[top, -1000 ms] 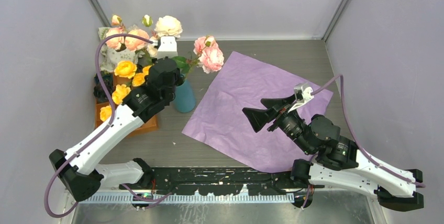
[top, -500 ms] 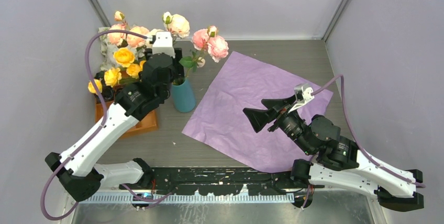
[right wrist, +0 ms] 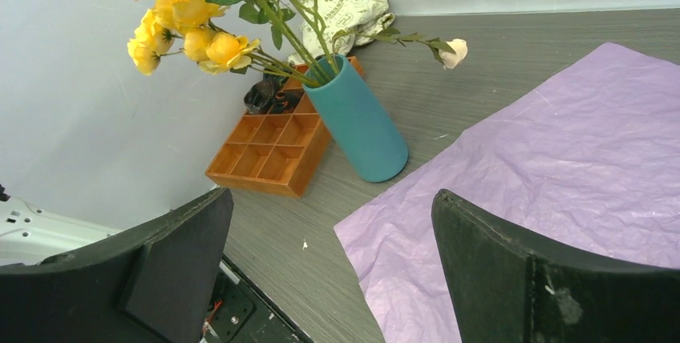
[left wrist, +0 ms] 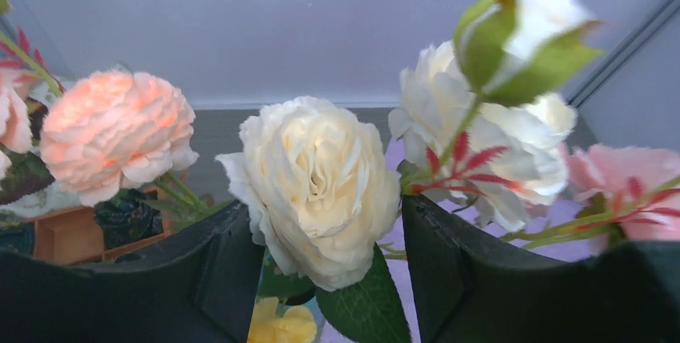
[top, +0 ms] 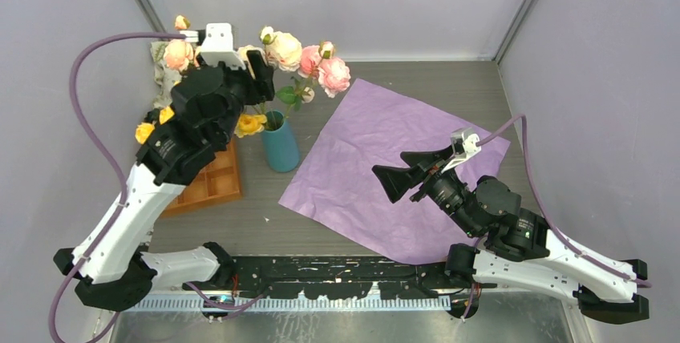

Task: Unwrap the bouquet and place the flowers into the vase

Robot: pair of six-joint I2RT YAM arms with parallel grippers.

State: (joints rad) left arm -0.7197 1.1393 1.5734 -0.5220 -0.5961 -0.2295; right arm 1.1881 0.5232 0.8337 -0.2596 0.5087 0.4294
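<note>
One vase (top: 281,147), one tray (top: 210,187), one sheet (top: 385,167)

Bright, even overhead light casts only faint shadows.

Pastel roses, teal vase and lilac paper on grey wood grain.
The flowers (top: 285,50) mix cream-white, soft pink, peach-pink and yellow-orange blooms on green stems, with dark green leaves and a few red leaflets; one pale bud sits in a green calyx. The vase (top: 281,149) is plain teal-blue. The paper sheet (top: 377,163) is an even lilac-purple, faintly creased. The tray (top: 215,186) is orange and holds dark bundles (right wrist: 269,96). The cloth bag (right wrist: 346,5) is cream with green print. The table (top: 449,86) is grey, streaked with wood grain. The walls (top: 593,78) are pale lilac-grey. The left arm (top: 132,207) and right arm (top: 545,267) are white and black, with mauve cables (top: 80,86).
</note>
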